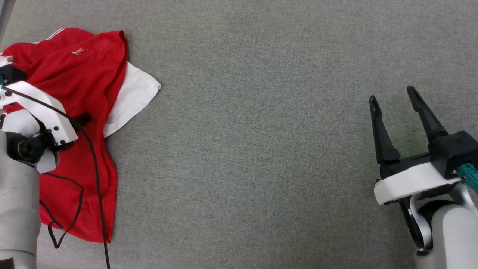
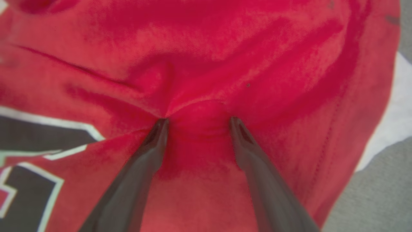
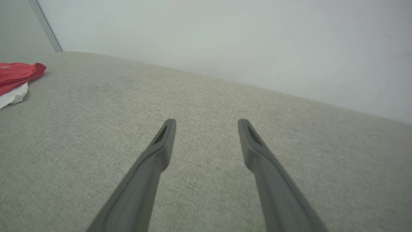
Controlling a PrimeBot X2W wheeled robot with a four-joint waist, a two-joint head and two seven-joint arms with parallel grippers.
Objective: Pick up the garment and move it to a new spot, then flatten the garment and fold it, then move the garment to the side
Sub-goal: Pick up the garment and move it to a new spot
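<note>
A broad grey woven surface (image 1: 261, 149) runs right across the head view, flat and evenly textured from edge to edge. In the right wrist view, its far edge curves gently and meets a plain pale wall (image 3: 225, 38). A thin dark strip (image 3: 45, 25) slants up that wall at upper left.

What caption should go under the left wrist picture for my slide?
Open left claw planted on the crumpled red garment, a fold of cloth bulging between its jaws.
</note>
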